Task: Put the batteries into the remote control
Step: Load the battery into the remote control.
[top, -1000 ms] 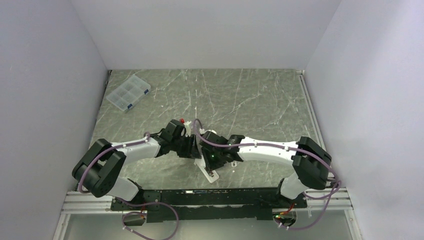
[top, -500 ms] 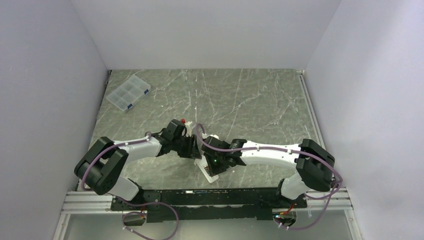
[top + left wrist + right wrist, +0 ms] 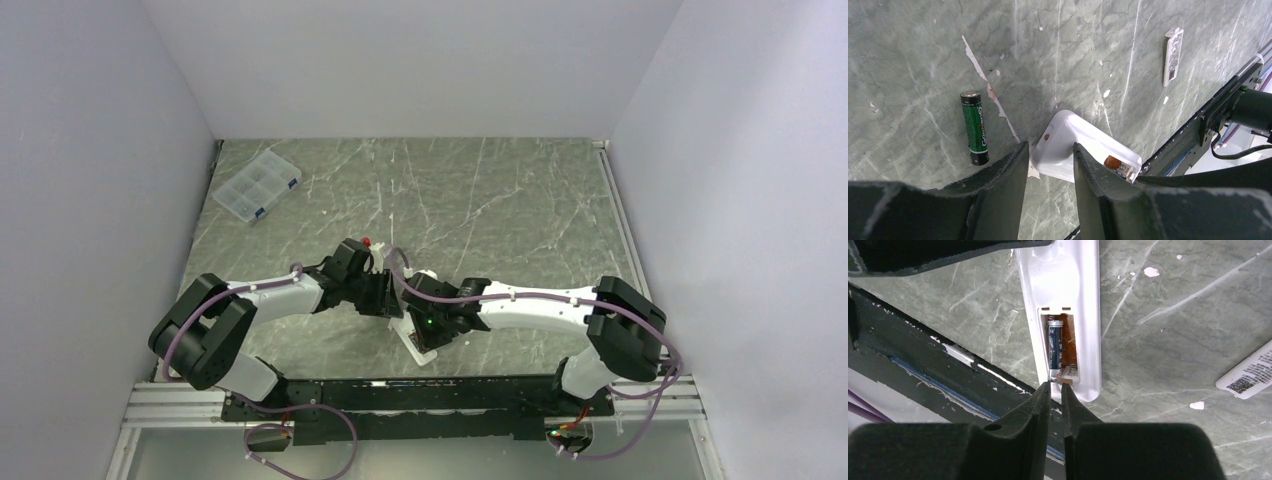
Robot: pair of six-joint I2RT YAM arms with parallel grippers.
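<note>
The white remote control [image 3: 1058, 280] lies back-up on the table with its reddish-brown recess open. One battery [image 3: 1055, 347] lies in the recess's left slot. My right gripper [image 3: 1055, 386] is at the battery's near end, its jaws almost together with nothing between them. My left gripper [image 3: 1048, 147] is part open at the remote control's [image 3: 1068, 145] far end, a finger on each side. A second battery [image 3: 974, 127], green and black, lies loose on the table to the left of the left fingers. From above, both grippers meet over the remote control [image 3: 418, 343].
A small white cover piece [image 3: 1173, 55] with a printed label lies on the table beyond the remote; the right wrist view shows this cover piece [image 3: 1248, 375] at its right edge. A clear compartment box [image 3: 257, 185] sits at the far left. The black base rail [image 3: 923, 365] runs close beside the remote.
My right gripper has come a little nearer to the remote's near end and its jaws have narrowed. The left arm and the remote have stayed put.
</note>
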